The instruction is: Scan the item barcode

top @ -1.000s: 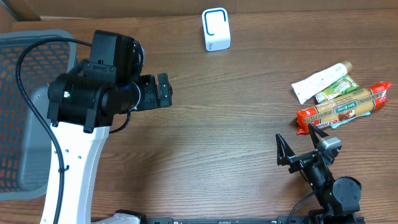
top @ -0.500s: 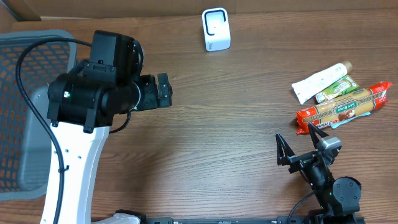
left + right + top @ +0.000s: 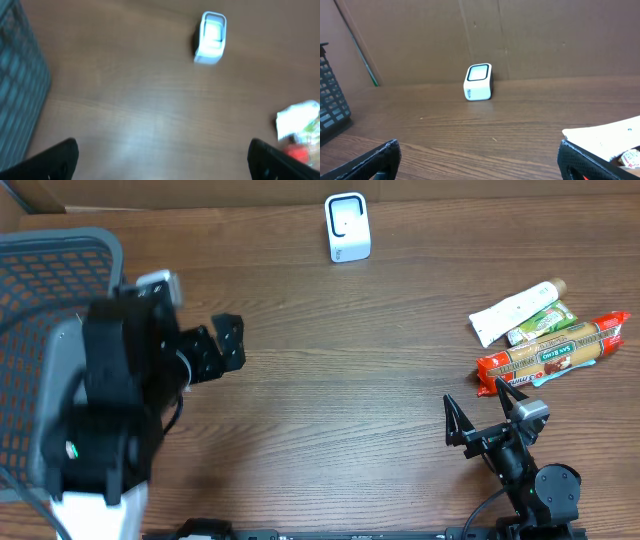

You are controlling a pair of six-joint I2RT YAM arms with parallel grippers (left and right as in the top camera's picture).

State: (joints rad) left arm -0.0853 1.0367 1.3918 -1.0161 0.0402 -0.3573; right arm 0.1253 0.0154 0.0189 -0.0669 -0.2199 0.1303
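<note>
Nearest, the right gripper [image 3: 473, 395] sits empty with jaws spread wide, the red biscuit pack [image 3: 552, 355] just beyond it by a white tube [image 3: 515, 310], the left gripper [image 3: 162, 145] likewise splayed above the table [image 3: 350, 380], and the white scanner [image 3: 347, 227] farthest back.

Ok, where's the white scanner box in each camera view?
Overhead: the scanner sits near the top edge, just right of centre.
Left wrist: upper part of the picture, right of centre, slightly blurred.
Right wrist: almost dead centre.
Shared landmark: the mesh basket, at the left edge in all three views.
</note>
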